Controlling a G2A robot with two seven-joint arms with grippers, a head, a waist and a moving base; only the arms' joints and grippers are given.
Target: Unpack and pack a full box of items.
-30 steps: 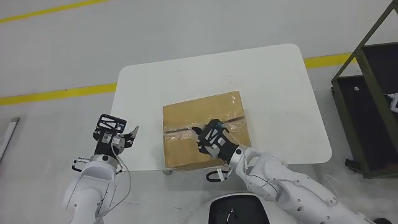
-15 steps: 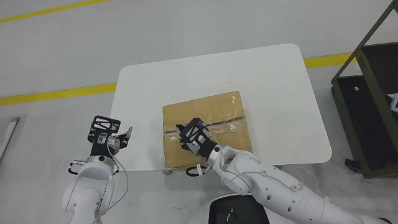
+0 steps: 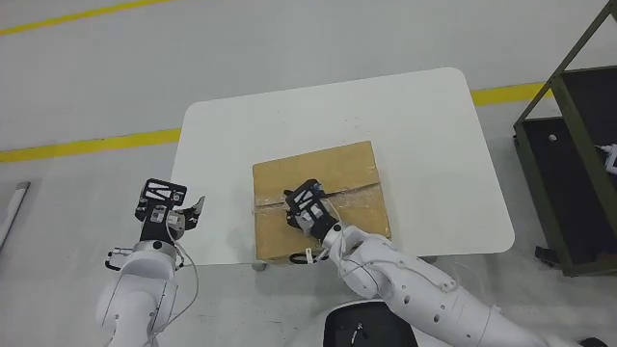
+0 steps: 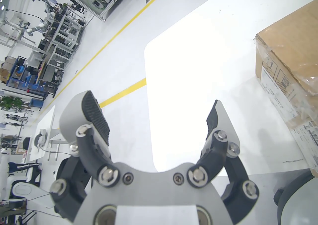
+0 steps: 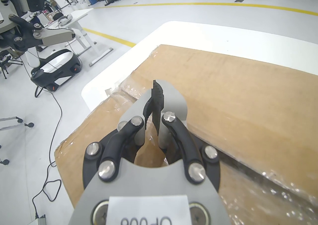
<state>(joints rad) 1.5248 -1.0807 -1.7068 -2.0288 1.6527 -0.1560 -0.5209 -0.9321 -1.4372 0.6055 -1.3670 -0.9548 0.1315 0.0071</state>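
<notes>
Cardboard, brown and taped shut, makes up the box [image 3: 328, 166]. It sits on the white table [image 3: 424, 125] at the front edge of the tabletop, a little toward its left side and well apart from the far edge. Clear tape [image 5: 125, 92] runs along the seam across the lid and wrinkles down over the box's left side.

The right gripper [image 5: 156, 90] hangs over that seam on the left half of the lid, with its fingers pressed together and nothing visible between them. Whether the tips touch the cardboard cannot be told.

The left gripper [image 4: 151, 104] is held off the tabletop's left edge, beside the front left corner and well apart from the box. Its ribbed pads [image 4: 95, 112] are spread wide and hold nothing.
</notes>
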